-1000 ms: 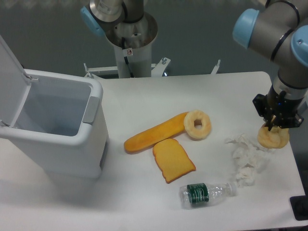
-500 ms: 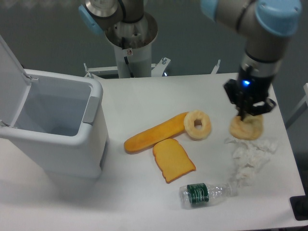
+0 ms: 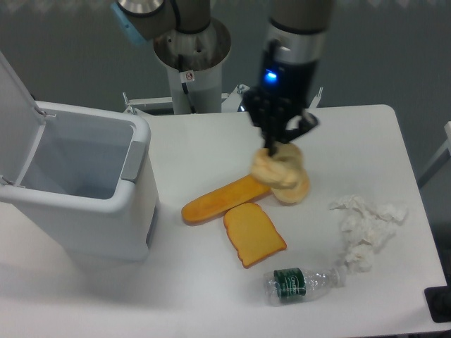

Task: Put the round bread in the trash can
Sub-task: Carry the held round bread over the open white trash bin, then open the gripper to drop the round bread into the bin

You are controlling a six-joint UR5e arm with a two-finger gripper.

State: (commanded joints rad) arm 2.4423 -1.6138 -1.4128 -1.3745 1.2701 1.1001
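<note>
Camera view from above the tabletop (image 3: 211, 296) shows us carrying the round bread (image 3: 276, 167) in the tool (image 3: 278, 144) — the fingers are pinched down onto the ring from above, closed around it, and it hangs lifted off the surface near the middle of the scene. How wide the fingers stand we cannot read exactly; the bread is blurred, but it is plainly held. Directly beneath it, partly hidden, sits a second ring-shaped bread (image 3: 294, 189), touching the end of the long baguette (image 3: 224, 199); a toast slice (image 3: 254, 234) lies just at 6 o'clock of the baguette.

We judge the carry is in mid-course. The trash can (image 3: 77, 190) stands at 9 o'clock of the held bread, well apart, with its lid (image 3: 14, 127) swung up and back so the mouth is open to receive a drop from above. Holding the bread high lets it pass over the food below and over the can's rim.

A crumpled tissue (image 3: 364, 229) lies at 4 o'clock and a plastic bottle (image 3: 303, 283) at 6 o'clock — both out of the path.
</note>
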